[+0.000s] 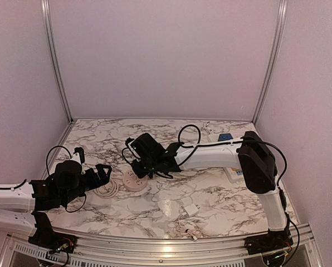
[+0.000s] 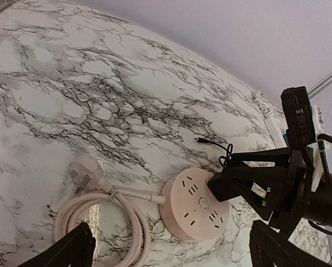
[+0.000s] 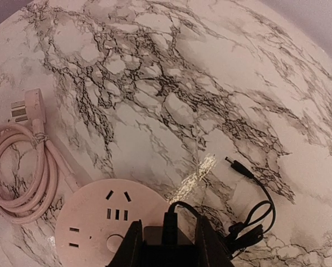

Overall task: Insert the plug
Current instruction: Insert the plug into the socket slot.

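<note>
Insertion stage, frame centre.
Right claw [image 1: 139, 166] clamps black plug [image 3: 155, 240] over round pink power hub [image 2: 195, 214]; left claw [image 1: 103, 173] gapes, empty.

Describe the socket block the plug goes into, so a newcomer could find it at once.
On the marble table, look left of centre, under the right end effector and its black plug. The socket block lies there, its coiled cord to the left. It is the only round, pale disc with slots on top; the white charger nearer the front is small and square.
</note>
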